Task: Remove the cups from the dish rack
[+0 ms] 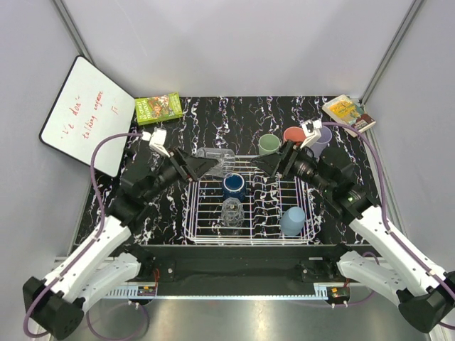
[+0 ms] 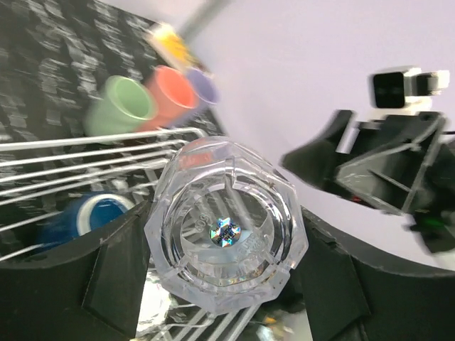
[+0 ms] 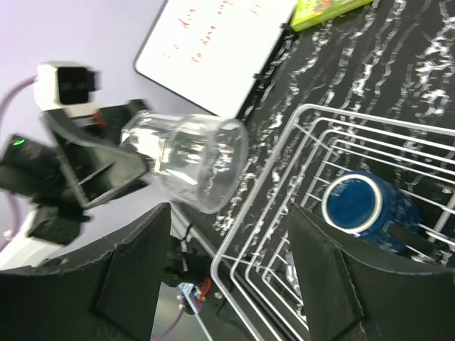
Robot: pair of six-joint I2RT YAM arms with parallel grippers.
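Note:
My left gripper (image 1: 207,165) is shut on a clear glass (image 1: 219,160), held sideways above the far left corner of the white wire dish rack (image 1: 199,229); the glass fills the left wrist view (image 2: 226,226) and shows in the right wrist view (image 3: 188,162). In the rack are a dark blue cup (image 1: 234,187), a second clear glass (image 1: 232,211) and a light blue-grey cup (image 1: 292,221). Beyond the rack stand pale green (image 1: 269,145), salmon-pink (image 1: 293,135) and lavender (image 1: 321,136) cups. My right gripper (image 1: 264,165) is open and empty over the rack's far edge, facing the held glass.
A whiteboard (image 1: 85,114) leans at the left. A green box (image 1: 158,108) lies at the back left and a book (image 1: 348,112) at the back right. The black marbled table (image 1: 234,121) reaches the white walls.

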